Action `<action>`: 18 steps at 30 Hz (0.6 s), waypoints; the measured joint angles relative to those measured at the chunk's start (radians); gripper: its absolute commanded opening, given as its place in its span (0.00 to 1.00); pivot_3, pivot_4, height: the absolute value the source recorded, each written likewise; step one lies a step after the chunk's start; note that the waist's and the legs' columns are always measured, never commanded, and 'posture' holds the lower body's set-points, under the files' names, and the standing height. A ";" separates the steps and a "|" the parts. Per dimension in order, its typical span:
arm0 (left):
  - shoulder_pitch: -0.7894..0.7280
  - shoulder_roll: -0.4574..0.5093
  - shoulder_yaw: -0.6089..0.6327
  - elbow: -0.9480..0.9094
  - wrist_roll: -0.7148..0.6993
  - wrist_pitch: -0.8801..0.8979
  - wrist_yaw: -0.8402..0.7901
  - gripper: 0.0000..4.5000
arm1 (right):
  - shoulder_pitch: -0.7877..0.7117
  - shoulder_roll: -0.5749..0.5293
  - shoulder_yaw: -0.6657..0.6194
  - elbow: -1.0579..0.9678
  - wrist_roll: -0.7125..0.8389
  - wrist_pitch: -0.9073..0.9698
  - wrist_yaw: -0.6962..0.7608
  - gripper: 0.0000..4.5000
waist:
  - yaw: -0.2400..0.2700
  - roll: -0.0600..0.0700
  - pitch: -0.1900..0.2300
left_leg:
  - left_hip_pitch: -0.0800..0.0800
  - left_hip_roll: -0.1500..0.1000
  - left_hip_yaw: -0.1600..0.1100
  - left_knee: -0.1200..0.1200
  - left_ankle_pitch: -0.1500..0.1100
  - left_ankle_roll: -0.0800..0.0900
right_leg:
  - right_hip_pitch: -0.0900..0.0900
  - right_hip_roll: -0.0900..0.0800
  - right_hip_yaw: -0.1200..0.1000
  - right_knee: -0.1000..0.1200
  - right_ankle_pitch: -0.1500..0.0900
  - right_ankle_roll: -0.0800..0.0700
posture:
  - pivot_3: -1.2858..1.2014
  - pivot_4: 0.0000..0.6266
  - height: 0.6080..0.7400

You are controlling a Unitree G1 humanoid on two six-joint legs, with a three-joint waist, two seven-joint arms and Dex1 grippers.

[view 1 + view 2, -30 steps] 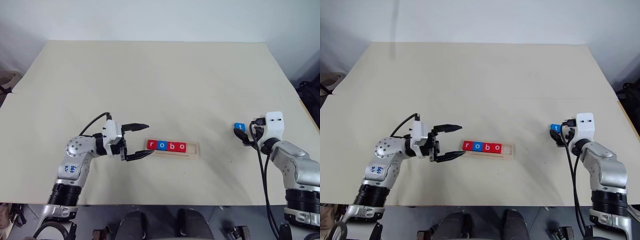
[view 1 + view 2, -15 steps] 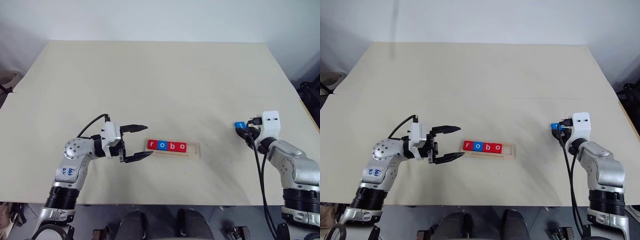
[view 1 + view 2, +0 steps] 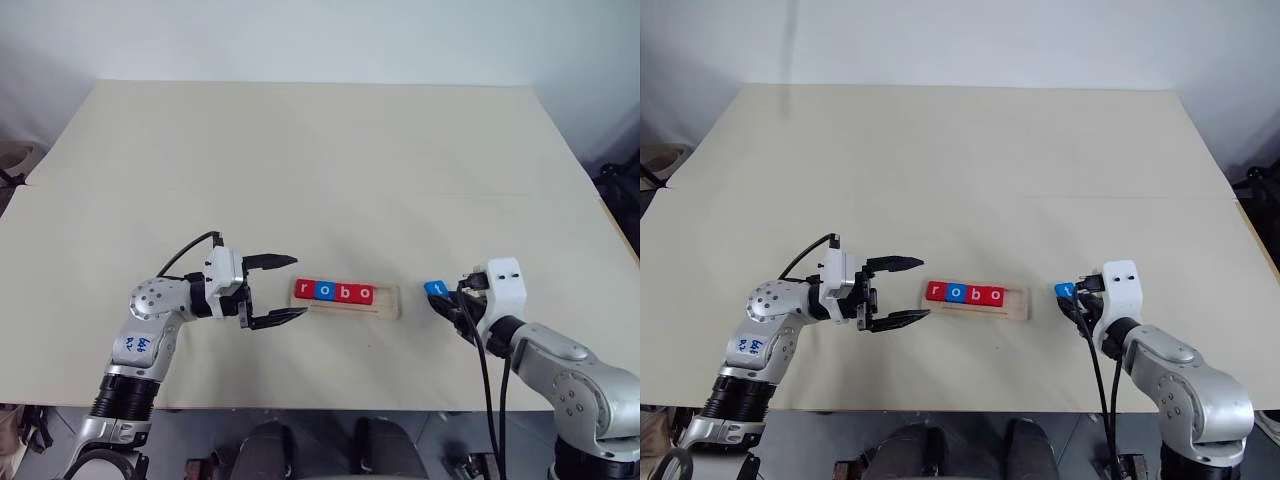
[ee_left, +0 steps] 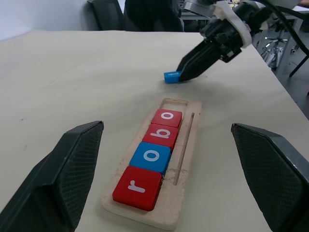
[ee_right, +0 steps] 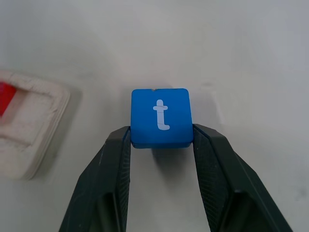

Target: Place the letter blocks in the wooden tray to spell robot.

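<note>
**Blue "t" tile held just past the open end of the tray**

Spreading across most of the head views, the broad beige rectangular table point(image 3: 320, 170) carries everything else in the lower half of the frame. The long narrow pale-wood tray point(image 3: 346, 298) lies lengthwise just below the centre of the frame. In its groove sit four flat square letter blocks touching in a row: a red "r" tile point(image 3: 305, 290), a blue "o" tile point(image 3: 324, 291), a red "b" tile point(image 3: 343, 292) and a red "o" tile point(image 3: 362, 293). The slot at the tray's right-hand end is bare wood.

At the lower left of the frame, the left gripper point(image 3: 288, 288) points level toward the tray's "r" end, just beside it and not touching. Its two black fingers are spread wide with nothing between them; in its wrist view they stand on either side of the whole tray.

At the lower right of the frame, the right gripper point(image 3: 440, 298) is clamped on the small blue "t" tile point(image 3: 434, 288), one finger pressed on each opposite edge, as its wrist view shows with the white letter facing up. The tile sits near the tray's bare right end, apart from it. Whether it rests on the table or hangs just above it cannot be told.
</note>
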 measured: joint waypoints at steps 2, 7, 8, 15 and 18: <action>0.000 -0.001 0.000 0.000 0.000 0.002 -0.004 1.00 | 0.007 0.013 -0.001 -0.015 0.000 0.011 -0.017 0.41 | -0.001 0.000 0.000 | 0.000 0.000 0.000 0.000 0.000 0.000 | 0.000 0.000 0.000 0.000 0.000 0.000 | 0.52 0.24 1.00; -0.003 0.000 0.000 0.000 0.000 0.004 -0.010 1.00 | 0.013 -0.045 -0.004 -0.011 0.044 0.002 0.057 0.76 | -0.001 0.000 0.000 | 0.000 0.000 0.000 0.000 0.000 0.000 | 0.000 0.000 0.000 0.000 0.000 0.000 | 0.52 0.24 1.00; -0.004 0.000 0.000 0.000 0.000 0.004 -0.010 1.00 | 0.014 -0.099 -0.003 -0.004 0.052 -0.021 0.102 0.86 | -0.001 0.000 0.000 | 0.000 0.000 0.000 0.000 0.000 0.001 | 0.000 0.000 0.000 -0.001 0.000 0.000 | 0.52 0.24 1.00; -0.007 0.000 0.006 0.005 0.000 0.001 0.007 1.00 | -0.006 -0.528 0.041 0.255 0.030 -0.347 0.553 0.99 | -0.001 0.000 0.000 | 0.001 0.000 0.001 0.000 -0.001 0.001 | 0.001 0.000 0.000 -0.002 0.000 0.000 | 0.52 0.24 1.00; -0.005 0.000 0.010 0.003 0.000 -0.001 0.010 1.00 | -0.065 -0.615 0.117 0.392 -0.016 -0.546 0.759 0.99 | -0.005 0.000 0.000 | 0.002 0.000 0.001 0.000 -0.001 0.001 | 0.001 0.001 0.000 -0.002 0.000 0.000 | 0.52 0.24 1.00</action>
